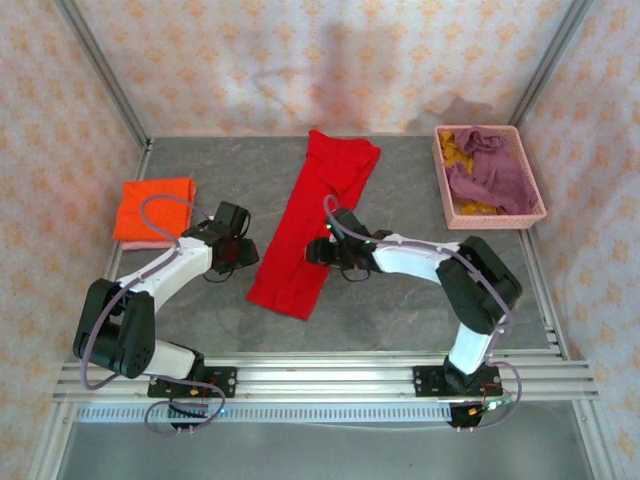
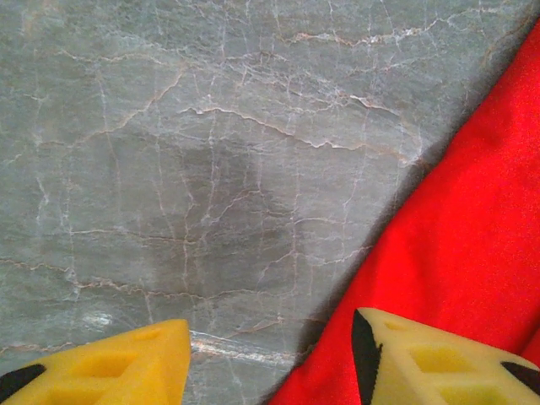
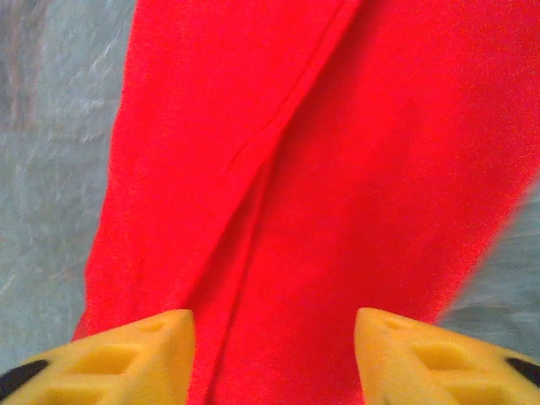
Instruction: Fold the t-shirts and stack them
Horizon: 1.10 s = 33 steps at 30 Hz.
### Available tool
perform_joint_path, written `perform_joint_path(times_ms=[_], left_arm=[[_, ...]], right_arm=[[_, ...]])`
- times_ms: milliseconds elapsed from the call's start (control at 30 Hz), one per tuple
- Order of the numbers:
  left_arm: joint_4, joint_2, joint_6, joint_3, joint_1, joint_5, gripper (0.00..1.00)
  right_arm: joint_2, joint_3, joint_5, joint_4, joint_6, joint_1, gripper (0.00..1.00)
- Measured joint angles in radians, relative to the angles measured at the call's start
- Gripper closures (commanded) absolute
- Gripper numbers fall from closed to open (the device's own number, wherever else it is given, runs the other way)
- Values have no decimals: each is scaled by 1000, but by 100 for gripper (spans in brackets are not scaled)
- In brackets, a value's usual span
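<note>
Red t-shirt [image 1: 303, 222] under spread right jaws; left jaws spread, straddling its edge.

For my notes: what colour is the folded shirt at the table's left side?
The folded shirt is orange, best seen in the top external view.

You won't find any readable text, label, brand, number or sign in these views.
</note>
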Motion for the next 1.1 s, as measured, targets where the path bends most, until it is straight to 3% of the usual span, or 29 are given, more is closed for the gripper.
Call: perform_joint_path(times_ms=[133, 300, 467, 667, 900, 1100], left_arm=[[0, 2, -1, 0, 0, 18, 40], [1, -5, -11, -4, 0, 39, 33], [8, -17, -36, -26, -7, 60, 19], [37, -14, -71, -31, -73, 88, 18], [88, 67, -107, -4, -175, 126, 18], [108, 118, -107, 26, -185, 145, 18]], right_arm=[[102, 54, -17, 1, 13, 26, 66], [116, 39, -19, 23, 47, 5, 67], [39, -71, -12, 57, 81, -38, 67], [-81, -178, 65, -5, 86, -129, 67], [-223, -224, 196, -143, 50, -143, 45], [-245, -154, 284, -228, 6, -19, 41]])
